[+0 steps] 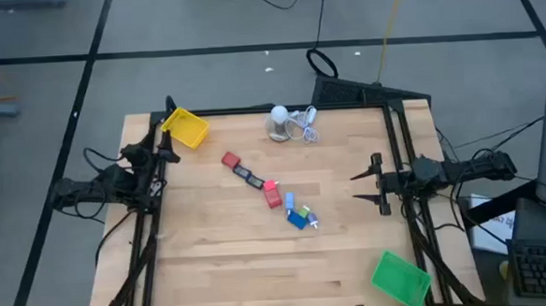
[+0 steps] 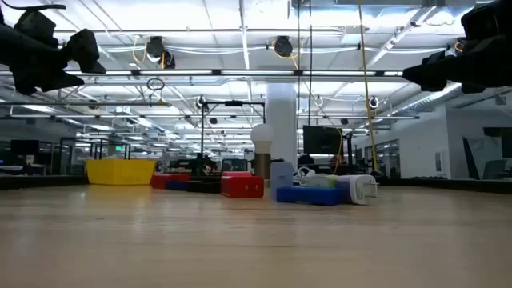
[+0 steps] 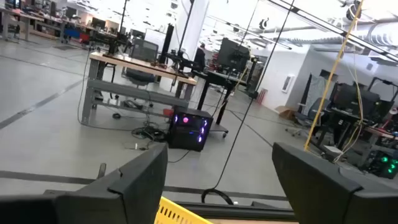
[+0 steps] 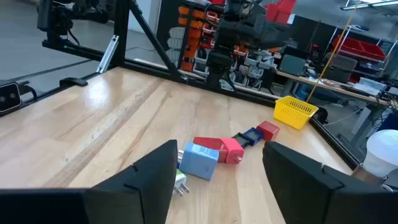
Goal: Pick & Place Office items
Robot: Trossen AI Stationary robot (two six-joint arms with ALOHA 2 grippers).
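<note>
The office items lie in a slanting row on the wooden table's middle: a red block (image 1: pixel 230 160), a dark flat rectangle (image 1: pixel 249 177), a pink bit (image 1: pixel 271 185), another red block (image 1: pixel 275 200) and blue blocks (image 1: pixel 298 215). My right gripper (image 1: pixel 361 188) stands open above the table to the right of the row, pointing at it; its wrist view shows the blue block (image 4: pixel 200 160) nearest. My left gripper (image 1: pixel 163 140) is open at the table's far left, raised beside the yellow tray (image 1: pixel 186 128), with nothing between its fingers (image 3: pixel 134 180).
A white round object (image 1: pixel 279 121) with a coiled white cable (image 1: pixel 305 125) stands at the table's far edge. A green tray (image 1: pixel 398 278) sits at the near right corner. Bare wood lies along the near side and between the row and each arm.
</note>
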